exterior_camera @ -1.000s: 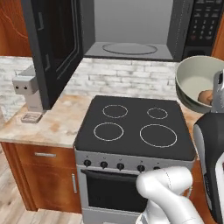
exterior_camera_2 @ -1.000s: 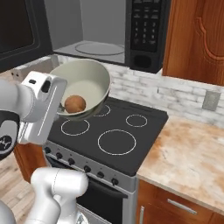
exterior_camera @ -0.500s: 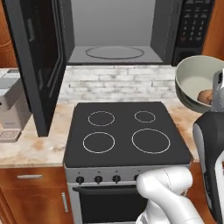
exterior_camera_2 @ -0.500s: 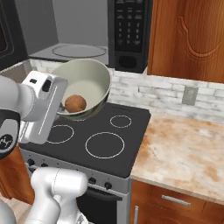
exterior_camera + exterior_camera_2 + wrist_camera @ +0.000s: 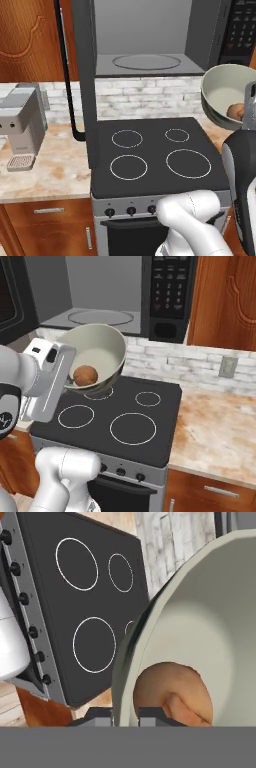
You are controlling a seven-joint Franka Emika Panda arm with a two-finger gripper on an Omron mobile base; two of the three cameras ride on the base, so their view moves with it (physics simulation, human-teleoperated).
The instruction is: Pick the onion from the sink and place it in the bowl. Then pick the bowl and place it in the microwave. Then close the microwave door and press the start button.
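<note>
At the bowl's near rim: jaws pinching the wall of the bowl, one tip inside, the other outside. Bowl held tilted in the air. Inside the bowl, low against the wall and close to the jaws: the onion, brown-orange. Behind and above: the microwave with pale grey interior and round turntable visible. Microwave door swung wide at the left. On the counter left of the stovetop: a grey coffee machine.
</note>
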